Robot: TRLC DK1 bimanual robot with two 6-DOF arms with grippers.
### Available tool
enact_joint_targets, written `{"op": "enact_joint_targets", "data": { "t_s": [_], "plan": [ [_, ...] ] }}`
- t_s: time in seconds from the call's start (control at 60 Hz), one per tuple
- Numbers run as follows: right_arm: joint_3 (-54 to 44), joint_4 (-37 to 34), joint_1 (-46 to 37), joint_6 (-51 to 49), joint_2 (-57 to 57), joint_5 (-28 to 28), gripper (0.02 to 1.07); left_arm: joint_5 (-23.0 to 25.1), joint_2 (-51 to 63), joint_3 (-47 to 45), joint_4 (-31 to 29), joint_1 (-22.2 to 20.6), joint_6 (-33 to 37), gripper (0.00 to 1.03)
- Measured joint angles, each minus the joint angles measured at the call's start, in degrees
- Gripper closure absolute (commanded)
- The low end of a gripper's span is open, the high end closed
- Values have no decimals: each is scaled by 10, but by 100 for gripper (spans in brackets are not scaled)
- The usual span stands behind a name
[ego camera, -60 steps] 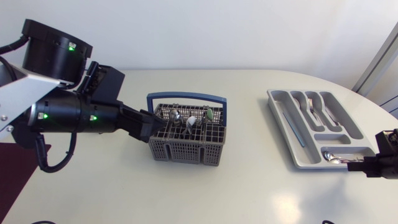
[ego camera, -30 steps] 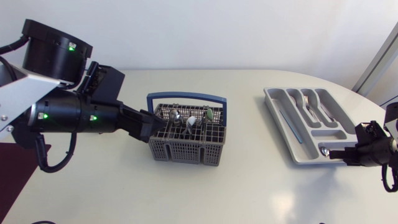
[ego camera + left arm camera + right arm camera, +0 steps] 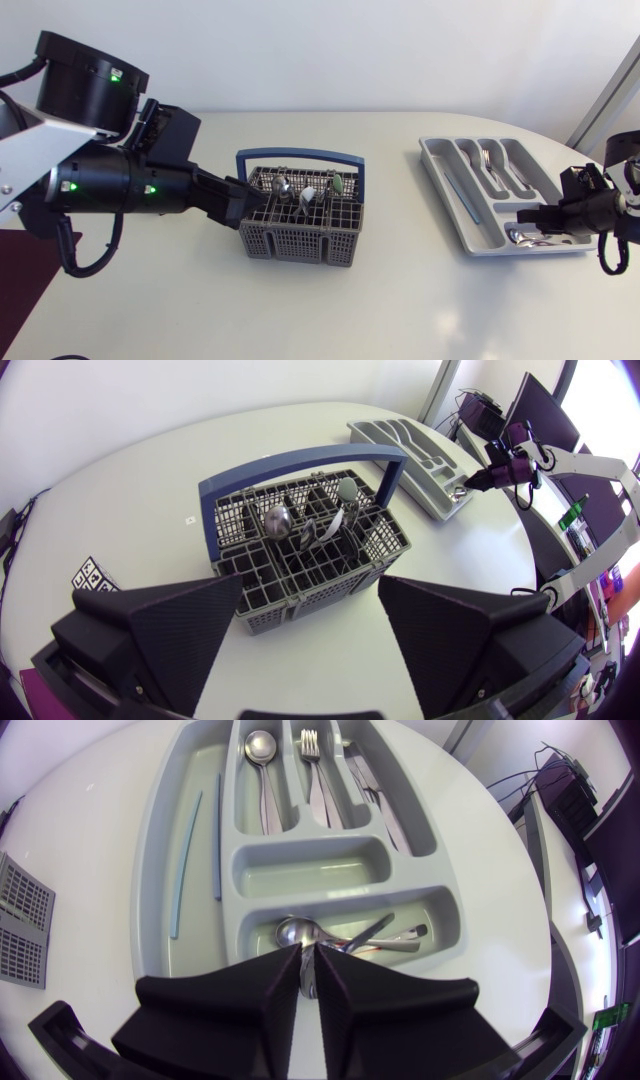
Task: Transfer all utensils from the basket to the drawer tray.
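**Right gripper** (image 3: pixel 308 952): fingers drawn to a thin slit, nothing visible between them. Tips low over the nearest cross compartment of the drawer tray (image 3: pixel 150 900), just above the loose spoons (image 3: pixel 300 932) lying there.
- Hazard: hooking a spoon handle on the way out and flicking it over the low near wall.
- Hazard: snagging that wall and dragging the whole tray across the table, a likely outcome given how light the tray looks.

Further ahead of the tips, in the long slots: one spoon (image 3: pixel 262 760), one fork (image 3: pixel 312 770), knives (image 3: pixel 372 795). To one side, thin blue rods (image 3: pixel 178 870).

**Left gripper** (image 3: pixel 310 595): spread wide and empty, level with the near end of the cutlery basket (image 3: pixel 300 243). Contact with the wall not certain.
- Hazard: closing here would likely clamp mesh, not cutlery, and tip or slide the basket.

Ahead, standing inside the basket: a spoon (image 3: pixel 277 520) and a pale-headed utensil (image 3: pixel 346 490), leaning close together with others.
- Hazard: two lifted at once, with one dropped in transit.
- Hazard: collision with the blue handle arch (image 3: pixel 300 460) above them.

Task judged well short of done.
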Motion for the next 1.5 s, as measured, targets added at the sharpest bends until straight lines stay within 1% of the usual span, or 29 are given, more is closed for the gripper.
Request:
{"op": "enact_joint_targets", "data": {
  "t_s": [0.033, 0.083, 0.167, 0.2, 0.25, 0.317, 0.367, 0.5, 0.6, 0.683, 0.767, 0.833, 0.883, 0.95, 0.983, 1.017, 1.183, 1.367, 1.433, 1.5],
  "plan": [
    [6, 1, 3, 2, 6, 0, 69, 0, 0, 0, 0, 0, 0, 8],
    [15, 1, 7, 6, 20, 1, 69, 0, 0, 0, 0, 0, 0, 8],
    [20, 11, 11, 8, 42, 5, 58, 0, 0, 0, 0, 0, 0, 8],
    [20, 14, 12, 8, 48, 7, 56, 0, 0, 0, 0, 0, 0, 8],
    [19, 14, 12, 8, 52, 10, 55, 0, 0, 0, 0, 0, 0, 8],
    [19, 17, 12, 7, 50, 11, 49, 0, 0, 0, 0, 0, 0, 8],
    [14, 22, 12, 7, 41, 12, 47, 0, 0, 0, 2, 0, 0, 7],
    [-15, 23, 19, -2, -18, 5, 45, 0, 0, -2, 27, -1, 0, 7],
    [-32, 21, 33, -7, -71, -11, 45, 0, 1, -2, 31, -10, 0, 7],
    [-40, 3, 50, -8, -111, -28, 45, 0, 9, -2, 31, -16, 0, 7],
    [-42, -17, 70, -7, -143, -32, 45, 0, 27, -2, 31, -19, 0, 8],
    [-42, -31, 90, -5, -164, -36, 45, 0, 42, -2, 31, -27, -1, 12],
    [-42, -37, 106, 2, -178, -37, 45, 0, 49, 0, 30, -36, -5, 12],
    [-42, -43, 126, 10, -188, -38, 45, 0, 57, 6, 30, -50, -9, 16],
    [-42, -48, 134, 15, -189, -38, 45, 0, 61, 12, 30, -58, -12, 17],
    [-42, -50, 144, 21, -189, -36, 45, 0, 66, 18, 30, -63, -16, 17],
    [-42, -52, 181, 40, -189, -10, 45, 13, 97, 52, 26, -79, -35, 27],
    [-42, -52, 209, 60, -186, 13, 45, 15, 144, 82, 4, -92, -55, 27],
    [-42, -52, 217, 67, -186, 20, 45, 15, 159, 95, -4, -91, -64, 35],
    [-42, -52, 225, 73, -186, 27, 45, 14, 170, 104, -4, -89, -68, 37]
  ]
}}
